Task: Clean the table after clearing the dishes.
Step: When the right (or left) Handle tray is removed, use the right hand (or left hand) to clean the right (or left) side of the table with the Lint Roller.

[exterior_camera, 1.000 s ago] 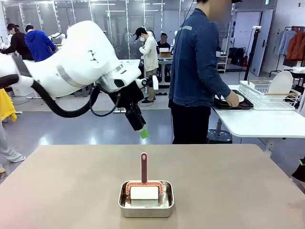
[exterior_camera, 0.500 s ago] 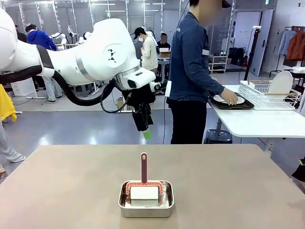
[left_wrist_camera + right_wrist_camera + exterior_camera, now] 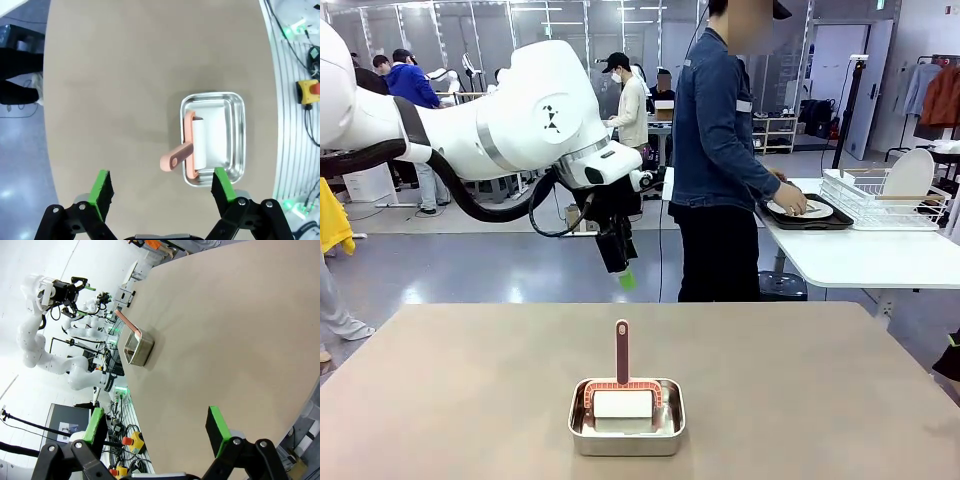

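Note:
The beige table (image 3: 800, 390) carries a steel pan (image 3: 627, 416) holding a pink-handled roller (image 3: 622, 352) with a white roll. My left gripper (image 3: 624, 279) hangs open in the air above the table's far edge, pointing down. From its wrist, the open left gripper (image 3: 162, 186) looks down on the pan (image 3: 235, 140) and the roller (image 3: 186, 150), with nothing between its green pads. The right gripper (image 3: 156, 427) is open and empty over the table (image 3: 225, 330). On the white side table, a person's hand rests on a white plate (image 3: 815, 210) lying on a dark tray (image 3: 832, 222).
A person in a denim jacket (image 3: 720, 150) stands beyond the table's far edge, turned to the white side table (image 3: 870, 260). A white dish rack (image 3: 885, 195) with an upright plate stands there. The right wrist view shows the pan (image 3: 139, 351) far off.
My left arm swung from the left toward the middle, carrying its gripper slightly right, and is still moving slowly. The person's hand shifted on the plate at the side table.

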Robot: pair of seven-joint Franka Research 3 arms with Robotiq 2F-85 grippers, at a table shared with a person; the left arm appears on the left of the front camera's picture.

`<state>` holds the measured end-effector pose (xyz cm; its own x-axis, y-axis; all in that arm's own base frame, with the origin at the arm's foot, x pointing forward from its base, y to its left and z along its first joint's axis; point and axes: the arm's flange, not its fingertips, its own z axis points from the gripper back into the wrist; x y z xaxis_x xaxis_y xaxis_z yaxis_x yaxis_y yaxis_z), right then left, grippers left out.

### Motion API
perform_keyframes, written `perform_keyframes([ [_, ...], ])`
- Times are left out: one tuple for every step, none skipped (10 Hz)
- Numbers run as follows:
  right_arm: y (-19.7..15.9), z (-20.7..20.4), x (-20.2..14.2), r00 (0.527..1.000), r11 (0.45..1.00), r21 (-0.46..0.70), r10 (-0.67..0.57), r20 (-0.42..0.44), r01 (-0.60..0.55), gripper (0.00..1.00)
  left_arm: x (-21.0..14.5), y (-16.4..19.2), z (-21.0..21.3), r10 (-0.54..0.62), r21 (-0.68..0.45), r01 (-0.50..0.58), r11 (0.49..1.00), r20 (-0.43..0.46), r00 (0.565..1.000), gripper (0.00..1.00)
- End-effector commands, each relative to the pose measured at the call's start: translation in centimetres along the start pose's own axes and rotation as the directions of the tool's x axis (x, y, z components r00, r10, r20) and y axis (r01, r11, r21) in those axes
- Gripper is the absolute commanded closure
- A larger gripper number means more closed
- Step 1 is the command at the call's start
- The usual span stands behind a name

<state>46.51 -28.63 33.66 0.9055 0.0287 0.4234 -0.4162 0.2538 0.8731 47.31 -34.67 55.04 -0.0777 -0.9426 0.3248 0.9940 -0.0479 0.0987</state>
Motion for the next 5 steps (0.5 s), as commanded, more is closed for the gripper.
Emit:
perform_keyframes([
  [0.3,-0.2,-0.3,1.0,1.0,-0.001,0.019,0.0,-0.019,0.0,0.2,-0.1,-1.6,0.098,-0.04,-0.101,0.994,-0.077,0.992,0.0],
  [0.3,-0.2,-0.3,1.0,1.0,-0.001,0.019,0.0,-0.019,0.0,0.2,-0.2,-2.4,0.118,-0.04,-0.124,0.991,-0.135,0.984,0.0],
  [0.3,-0.2,-0.3,1.0,1.0,-0.001,0.019,0.0,-0.019,0.0,0.2,-0.3,-3.0,0.119,-0.059,-0.131,0.99,-0.173,0.978,0.0],
  [0.3,-0.2,-0.3,1.0,1.0,-0.001,0.019,0.0,-0.019,0.0,0.0,-0.4,-3.5,0.126,-0.066,-0.142,0.988,-0.205,0.971,0.0],
  [0.3,-0.2,-0.3,1.0,1.0,-0.001,0.019,0.0,-0.019,0.0,-0.1,-0.4,-4.2,0.118,-0.065,-0.136,0.989,-0.231,0.966,0.0],
])
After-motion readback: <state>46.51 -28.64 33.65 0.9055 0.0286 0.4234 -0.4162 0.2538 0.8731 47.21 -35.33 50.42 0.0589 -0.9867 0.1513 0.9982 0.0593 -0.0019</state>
